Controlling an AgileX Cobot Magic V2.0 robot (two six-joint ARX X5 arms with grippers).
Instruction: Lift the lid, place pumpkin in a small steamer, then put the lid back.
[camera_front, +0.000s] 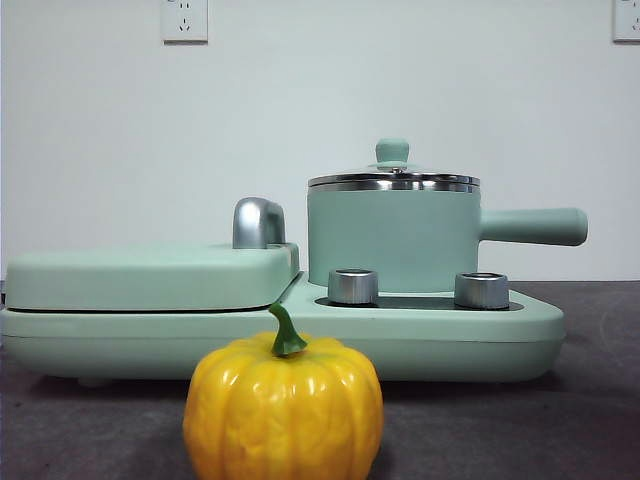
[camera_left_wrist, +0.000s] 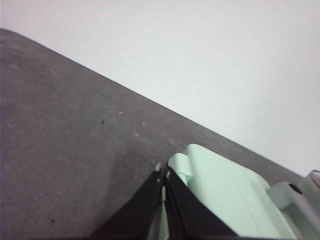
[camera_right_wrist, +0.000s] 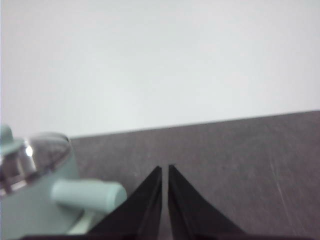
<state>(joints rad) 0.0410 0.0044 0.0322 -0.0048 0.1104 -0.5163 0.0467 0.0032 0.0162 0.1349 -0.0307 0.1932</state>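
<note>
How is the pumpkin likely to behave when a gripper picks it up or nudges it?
The pumpkin looks glossy, so flat jaws may slip on it. Its rounded, ribbed body suggests it could roll or rock if pushed from the side. It looks like a hard-shelled toy, so probably stiff and light for its size.

Glossy plastic pumpkin (camera_front: 283, 410), matt mint steamer (camera_front: 392, 238), shiny steel-rimmed lid (camera_front: 393, 180), rough grey table (camera_front: 590, 400)

We see pumpkin (camera_front: 283, 408) near, centre, on table | steamer (camera_front: 392, 238) w/ lid (camera_front: 393, 178) on, far right on cooker base (camera_front: 420, 335), handle pointing right | griddle cover (camera_front: 150, 275) far left
</note>
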